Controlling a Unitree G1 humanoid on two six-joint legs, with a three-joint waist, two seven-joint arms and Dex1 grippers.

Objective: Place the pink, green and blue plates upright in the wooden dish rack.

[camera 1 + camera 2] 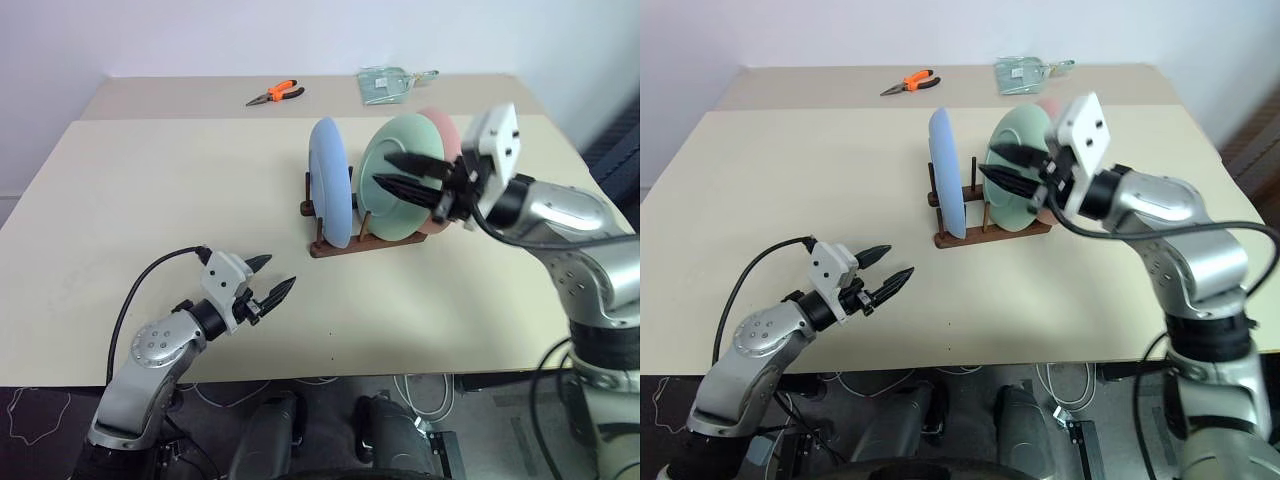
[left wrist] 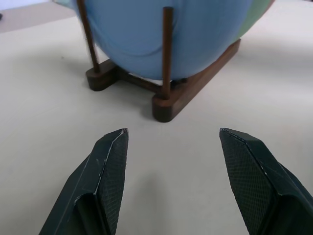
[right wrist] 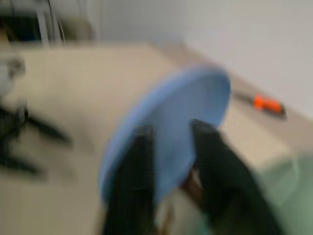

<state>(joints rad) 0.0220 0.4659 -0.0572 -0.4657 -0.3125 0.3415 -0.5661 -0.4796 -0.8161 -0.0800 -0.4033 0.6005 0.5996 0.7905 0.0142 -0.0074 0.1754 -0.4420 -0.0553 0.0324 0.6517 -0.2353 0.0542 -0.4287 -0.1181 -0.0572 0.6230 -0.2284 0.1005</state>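
Your wooden dish rack (image 1: 345, 240) holds the blue plate (image 1: 330, 181), green plate (image 1: 400, 172) and pink plate (image 1: 442, 130) upright. Your right gripper (image 1: 400, 172) hovers beside the rack, fingers apart, empty; your left gripper (image 1: 270, 275) sits open nearer you

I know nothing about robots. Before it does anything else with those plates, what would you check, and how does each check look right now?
1. Blue plate upright in the wooden dish rack: ok.
2. Green plate upright in the rack: ok.
3. Pink plate upright: ok, partly hidden.
4. Left gripper open, empty, apart from the rack: ok.
5. Right gripper holding nothing, in front of the green plate: ok.
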